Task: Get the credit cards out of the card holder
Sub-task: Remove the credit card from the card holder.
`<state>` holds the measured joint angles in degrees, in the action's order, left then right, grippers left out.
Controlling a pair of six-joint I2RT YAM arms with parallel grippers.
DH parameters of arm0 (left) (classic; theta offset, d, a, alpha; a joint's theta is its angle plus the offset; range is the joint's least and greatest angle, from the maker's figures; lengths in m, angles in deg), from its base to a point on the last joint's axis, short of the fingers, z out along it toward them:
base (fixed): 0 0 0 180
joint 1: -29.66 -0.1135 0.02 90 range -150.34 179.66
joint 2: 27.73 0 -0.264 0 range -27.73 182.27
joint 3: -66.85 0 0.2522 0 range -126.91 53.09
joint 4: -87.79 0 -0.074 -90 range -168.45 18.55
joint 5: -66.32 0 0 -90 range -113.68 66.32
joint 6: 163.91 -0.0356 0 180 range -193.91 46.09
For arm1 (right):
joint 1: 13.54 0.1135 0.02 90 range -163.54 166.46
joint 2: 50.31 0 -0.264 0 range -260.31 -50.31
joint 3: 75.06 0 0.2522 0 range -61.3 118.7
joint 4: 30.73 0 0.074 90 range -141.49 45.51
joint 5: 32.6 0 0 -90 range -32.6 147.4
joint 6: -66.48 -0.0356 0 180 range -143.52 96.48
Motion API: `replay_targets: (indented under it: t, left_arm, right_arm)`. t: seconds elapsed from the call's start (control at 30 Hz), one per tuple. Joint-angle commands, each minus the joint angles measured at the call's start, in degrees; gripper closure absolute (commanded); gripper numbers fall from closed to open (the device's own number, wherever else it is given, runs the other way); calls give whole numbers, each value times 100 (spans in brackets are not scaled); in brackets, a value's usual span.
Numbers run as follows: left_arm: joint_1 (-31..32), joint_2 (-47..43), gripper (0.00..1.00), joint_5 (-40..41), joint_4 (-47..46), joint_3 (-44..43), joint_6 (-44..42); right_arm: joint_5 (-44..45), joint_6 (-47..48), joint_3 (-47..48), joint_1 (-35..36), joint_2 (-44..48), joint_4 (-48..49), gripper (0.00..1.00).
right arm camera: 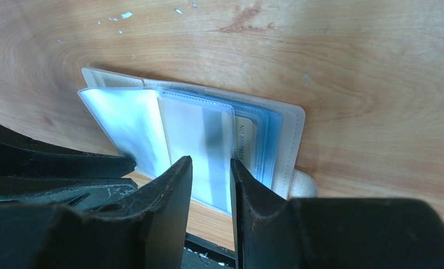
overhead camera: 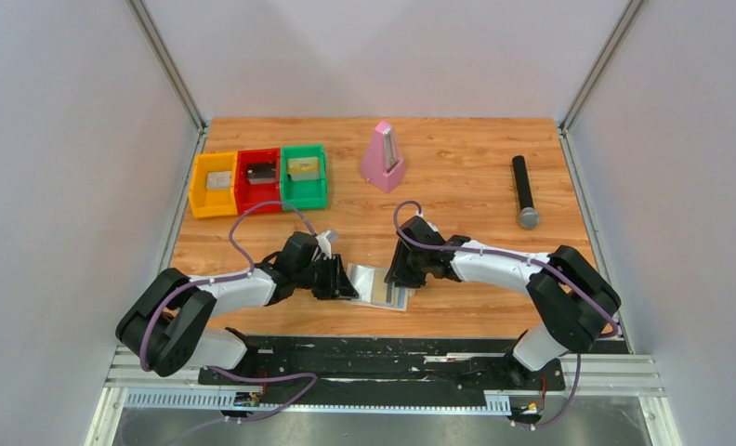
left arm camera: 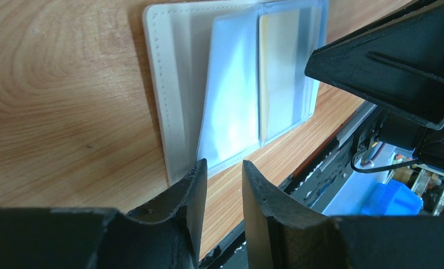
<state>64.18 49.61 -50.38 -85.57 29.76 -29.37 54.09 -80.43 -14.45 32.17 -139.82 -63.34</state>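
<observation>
Cream stitched leatherette rims the flat bifold card holder (overhead camera: 375,284), which lies spread open on the pale-grained wooden table (overhead camera: 476,186) at its 6 o'clock edge, directly between my two arms. In the top view its long axis runs roughly from 9 to 3, so one end faces each arm.

The left gripper (left arm camera: 222,171) sits at the holder's 9 o'clock end and the right gripper (right arm camera: 208,168) at its 3 o'clock end. Both pairs of matte black plastic jaws stand slightly parted with a narrow gap, and I see nothing pinched in either. From each wrist camera the holder lies at 12 o'clock, just past the fingertips.

Its glossy pale blue sleeves overlap like pages. They look thin, floppy and slick, while the rim looks soft and dull.

The thin, stiff yellow-gold card (left arm camera: 281,73) shows through the sleeve farther from my left jaws, close beside the right ones. In the right wrist view a card edge with printed digits, probably the same one, peeks out at 1 o'clock beside the finger.

I judge the right arm the nearer one for the pull, with the left pinning the holder. I cannot find the dark card.
</observation>
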Motion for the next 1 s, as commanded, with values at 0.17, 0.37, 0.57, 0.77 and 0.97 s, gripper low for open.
replay_targets:
  t: [0.17, 0.37, 0.57, 0.77, 0.97]
  left_arm:
    - [33, -88, 62, 26, -164, 91, -41]
    - [36, -97, 62, 31, -173, 115, -30]
    - [34, -121, 62, 37, -247, 197, 11]
    - [38, -129, 62, 77, -173, 189, -21]
    - [34, -256, 61, 150, -40, 145, -59]
  right_arm:
    - [-332, -78, -383, 44, 226, 1065, 68]
    - [-495, -45, -512, 50, 511, 1382, 68]
    - [-712, -135, -669, 43, 629, 1684, 68]
    - [-312, -156, -641, 47, 610, 1244, 68]
    - [-151, -87, -553, 43, 461, 881, 67]
